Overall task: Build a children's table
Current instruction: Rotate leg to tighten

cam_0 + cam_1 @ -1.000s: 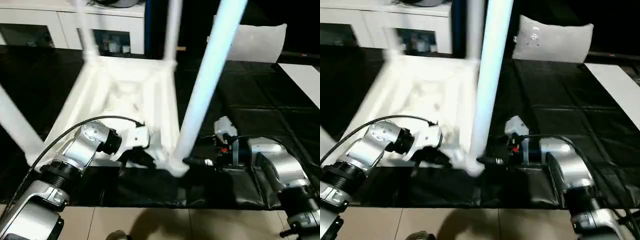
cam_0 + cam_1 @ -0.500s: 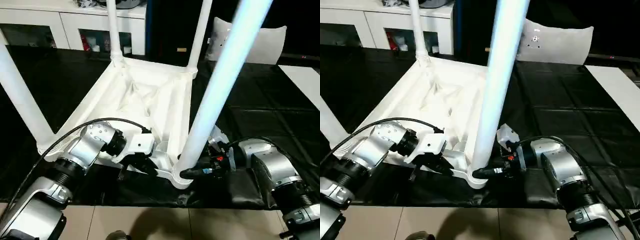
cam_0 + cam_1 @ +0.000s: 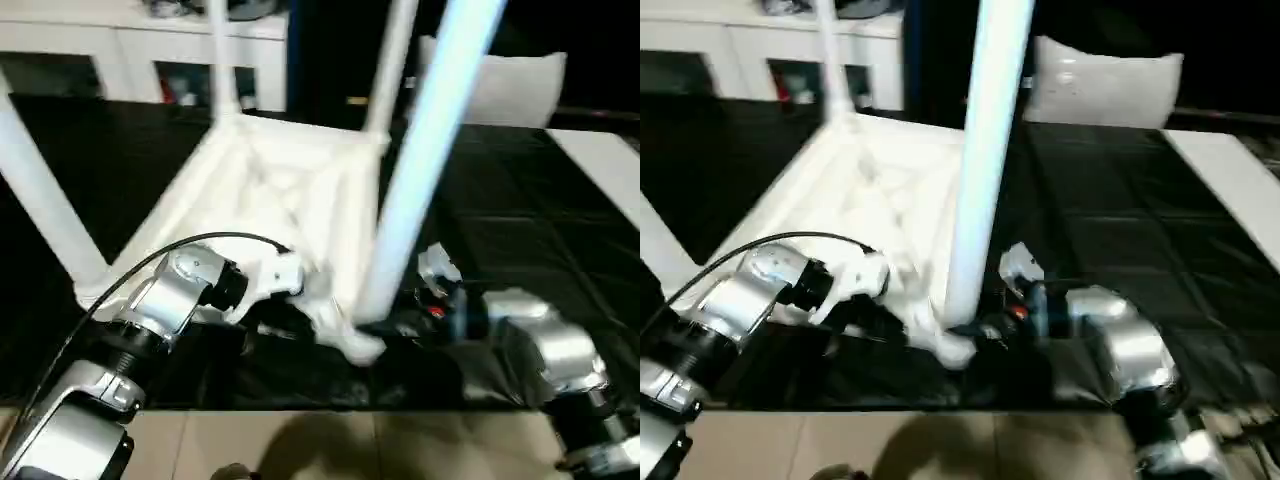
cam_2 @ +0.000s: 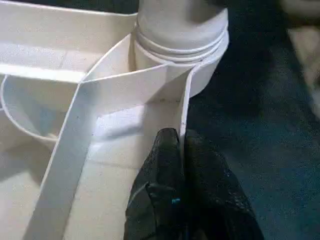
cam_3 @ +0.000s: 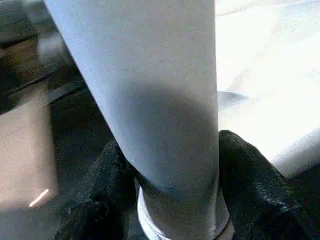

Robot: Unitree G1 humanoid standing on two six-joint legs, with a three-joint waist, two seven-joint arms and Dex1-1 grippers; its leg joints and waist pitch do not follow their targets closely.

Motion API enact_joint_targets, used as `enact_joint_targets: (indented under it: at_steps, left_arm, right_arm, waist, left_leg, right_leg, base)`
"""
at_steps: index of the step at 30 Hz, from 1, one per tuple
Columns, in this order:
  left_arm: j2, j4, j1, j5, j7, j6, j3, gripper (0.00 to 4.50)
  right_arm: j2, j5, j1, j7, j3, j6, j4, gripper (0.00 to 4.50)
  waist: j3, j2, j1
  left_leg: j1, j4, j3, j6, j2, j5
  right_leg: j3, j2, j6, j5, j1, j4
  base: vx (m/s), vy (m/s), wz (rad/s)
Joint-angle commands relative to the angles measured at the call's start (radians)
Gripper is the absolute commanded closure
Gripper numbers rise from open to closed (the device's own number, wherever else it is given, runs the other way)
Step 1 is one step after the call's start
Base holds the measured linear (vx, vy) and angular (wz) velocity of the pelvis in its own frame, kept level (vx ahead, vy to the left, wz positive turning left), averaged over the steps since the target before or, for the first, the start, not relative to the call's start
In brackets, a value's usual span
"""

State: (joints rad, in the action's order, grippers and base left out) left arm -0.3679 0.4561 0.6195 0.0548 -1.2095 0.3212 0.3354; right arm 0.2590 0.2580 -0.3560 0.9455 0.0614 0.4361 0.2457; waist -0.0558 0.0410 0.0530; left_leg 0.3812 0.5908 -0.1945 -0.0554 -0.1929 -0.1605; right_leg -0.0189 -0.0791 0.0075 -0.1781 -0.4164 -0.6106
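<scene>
Left gripper (image 4: pixel 181 150) pinching white ribbed plastic tabletop's rim (image 4: pixel 183 107), steadying it | right gripper (image 5: pixel 170 175) clamped around long white tubular leg (image 5: pixel 145 85), probably seating it

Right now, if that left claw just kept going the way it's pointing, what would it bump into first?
Probably the round corner socket where the near leg is plugged in. The left gripper is pinched on the thin rim wall of the table top, and that wall runs straight to the socket.

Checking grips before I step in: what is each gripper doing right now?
Left gripper: shut on the table top's rim.
Right gripper: shut on the near leg.
</scene>
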Motion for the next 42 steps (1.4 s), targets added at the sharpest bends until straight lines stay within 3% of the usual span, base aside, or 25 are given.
enact_joint_targets:
  at_steps: [1,4,8,9,10,11,12,13,15,21,28,31,32,34,39,42]
  left_arm:
    - [0.083,-0.069,0.002,-0.042,0.062,0.052,-0.003,4.5]
    - [0.156,-0.079,0.01,-0.03,0.176,0.139,-0.026,4.5]
    - [0.276,-0.052,0.036,-0.006,0.357,0.193,-0.053,4.5]
    - [0.29,-0.056,0.037,-0.004,0.376,0.206,-0.055,4.5]
    - [0.296,-0.06,0.037,-0.003,0.385,0.214,-0.055,4.5]
    - [0.307,-0.064,0.037,0.001,0.398,0.219,-0.053,4.5]
    - [0.317,-0.064,0.041,0.007,0.41,0.213,-0.046,4.5]
    - [0.321,-0.066,0.041,0.009,0.415,0.216,-0.045,4.5]
    - [0.304,-0.072,0.037,0.015,0.397,0.203,-0.035,4.5]
    - [0.244,-0.092,0.013,0.022,0.334,0.145,-0.012,4.5]
    - [0.113,-0.076,-0.005,0.004,0.135,0.029,0.018,4.5]
    - [0.047,-0.061,-0.006,-0.004,0.023,-0.058,0.045,4.5]
    - [0.025,-0.056,-0.005,-0.012,-0.025,-0.087,0.053,4.5]
    - [0.014,-0.054,-0.005,-0.017,-0.053,-0.103,0.057,4.5]
    - [-0.069,-0.011,0.012,-0.007,-0.221,-0.24,0.114,4.5]
    - [-0.088,0.015,0.024,0.001,-0.267,-0.291,0.131,4.5]
  right_arm:
    - [-0.073,0.011,-0.023,-0.103,0.023,0.061,-0.01,2.41]
    - [-0.141,-0.037,-0.039,-0.277,0.002,0.083,0.002,2.41]
    - [-0.246,-0.116,-0.063,-0.532,-0.035,0.062,0.049,2.41]
    - [-0.258,-0.12,-0.064,-0.549,-0.037,0.055,0.049,2.41]
    - [-0.263,-0.121,-0.064,-0.554,-0.036,0.052,0.048,2.09]
    - [-0.271,-0.126,-0.062,-0.567,-0.034,0.044,0.046,2.09]
    - [-0.285,-0.121,-0.06,-0.581,-0.04,0.034,0.04,1.79]
    - [-0.289,-0.121,-0.056,-0.585,-0.042,0.032,0.029,1.77]
    - [-0.282,-0.121,-0.047,-0.569,-0.037,0.017,0.008,1.65]
    - [-0.232,-0.098,-0.011,-0.476,-0.031,-0.043,-0.036,1.07]
    - [-0.025,-0.079,0.021,-0.168,0.01,-0.11,-0.062,0.49]
    - [0.05,-0.048,0.01,-0.022,0.006,-0.141,-0.039,0.46]
    - [0.08,-0.038,0.005,0.04,0.015,-0.156,-0.032,0.46]
    - [0.096,-0.032,0.003,0.076,0.022,-0.161,-0.029,0.46]
    - [0.178,0.005,-0.029,0.305,0.076,-0.198,0.021,0.46]
    - [0.19,0.012,-0.05,0.382,0.099,-0.202,0.054,0.8]
  waist:
    - [0.059,-0.003,-0.004]
    - [0.058,-0.003,-0.023]
    - [0.061,-0.004,-0.034]
    - [0.062,-0.004,-0.034]
    - [0.062,-0.004,-0.034]
    - [0.065,-0.007,-0.034]
    - [0.066,-0.011,-0.032]
    - [0.068,-0.009,-0.032]
    - [0.068,-0.011,-0.031]
    - [0.069,-0.012,-0.018]
    - [0.062,-0.016,-0.009]
    - [0.064,-0.013,0.001]
    - [0.063,-0.017,0.012]
    - [0.064,-0.016,0.015]
    - [0.066,-0.012,0.033]
    - [0.066,-0.008,0.037]
  left_leg:
    - [-0.016,-0.084,0.032,-0.057,-0.025,-0.397]
    - [-0.011,-0.083,0.031,-0.049,-0.023,-0.393]
    - [-0.019,-0.074,0.026,-0.037,-0.019,-0.383]
    - [-0.019,-0.074,0.025,-0.031,-0.02,-0.382]
    - [-0.018,-0.075,0.025,-0.029,-0.02,-0.378]
    - [-0.015,-0.077,0.024,-0.021,-0.022,-0.359]
    - [-0.016,-0.076,0.023,-0.02,-0.023,-0.35]
    - [-0.016,-0.075,0.02,-0.012,-0.022,-0.334]
    - [-0.01,-0.075,0.02,-0.002,-0.022,-0.306]
    - [-0.01,-0.074,0.018,0.011,-0.024,-0.266]
    - [-0.016,-0.077,0.018,0.004,-0.028,-0.326]
    - [-0.021,-0.076,0.019,0.007,-0.029,-0.34]
    - [-0.025,-0.076,0.017,0.006,-0.033,-0.327]
    - [-0.022,-0.077,0.016,0.008,-0.033,-0.313]
    - [-0.026,-0.074,0.014,0.014,-0.034,-0.295]
    - [-0.023,-0.074,0.013,0.013,-0.035,-0.291]
  right_leg:
    - [0.014,-0.054,-0.115,-0.529,0.032,0.098]
    - [0.014,-0.05,-0.117,-0.512,0.03,0.101]
    - [0.017,-0.046,-0.125,-0.494,0.021,0.107]
    - [0.018,-0.044,-0.126,-0.473,0.022,0.107]
    - [0.018,-0.043,-0.129,-0.454,0.023,0.105]
    - [0.02,-0.04,-0.142,-0.375,0.028,0.098]
    - [0.021,-0.04,-0.148,-0.345,0.028,0.096]
    - [0.023,-0.038,-0.161,-0.295,0.03,0.093]
    - [0.023,-0.038,-0.172,-0.25,0.038,0.087]
    - [0.024,-0.04,-0.182,-0.201,0.046,0.084]
    - [0.025,-0.041,-0.183,-0.265,0.04,0.088]
    - [0.024,-0.044,-0.182,-0.288,0.039,0.09]
    - [0.026,-0.044,-0.189,-0.263,0.036,0.086]
    - [0.025,-0.043,-0.202,-0.229,0.039,0.08]
    - [0.024,-0.047,-0.219,-0.214,0.041,0.076]
    - [0.022,-0.047,-0.227,-0.211,0.043,0.072]
  base:
    - [0.0,0.0,0.0]
    - [0.0,0.0,0.0]
    - [0.0,0.0,0.0]
    - [0.0,0.0,0.0]
    - [0.0,0.0,0.0]
    - [0.0,0.0,0.0]
    - [0.0,0.0,0.0]
    - [0.0,0.0,0.0]
    - [0.0,0.0,0.0]
    - [0.0,0.0,0.0]
    - [0.0,0.0,0.0]
    - [0.0,0.0,0.0]
    - [0.0,0.0,0.0]
    - [0.0,0.0,0.0]
    - [0.0,0.0,0.0]
    - [0.0,0.0,0.0]
